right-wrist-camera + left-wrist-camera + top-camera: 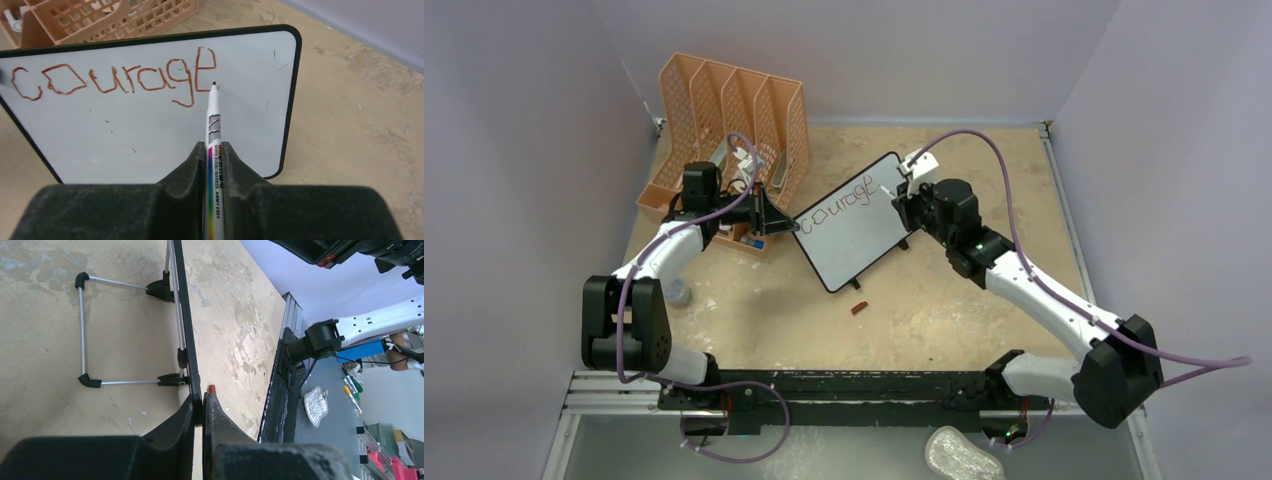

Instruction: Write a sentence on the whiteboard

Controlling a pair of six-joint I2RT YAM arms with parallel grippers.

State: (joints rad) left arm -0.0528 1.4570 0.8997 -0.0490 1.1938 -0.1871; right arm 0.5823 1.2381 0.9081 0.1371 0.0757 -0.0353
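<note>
Left gripper (202,401) pinches the whiteboard's (864,235) left edge, steadying it; right gripper (215,148) clenches the whiteboard marker (213,117), tip at the word 'courage'.

Looking like a robotics lab cell, not a home or office. Pale lilac partition panels (534,150) are boxing in a worn tan worktop (944,310) on three sides. Left white-and-black robot arm (659,255) and right white-and-black robot arm (1044,295) are sitting on a black-and-aluminium extrusion rail (864,385) at the near edge, purple cables (1010,195) looping off them. Left wrist view is showing a dark grey bench (340,440) beyond the rail, carrying screwdrivers (350,390), a blue box (367,349) and pink and green bins (400,465).
</note>
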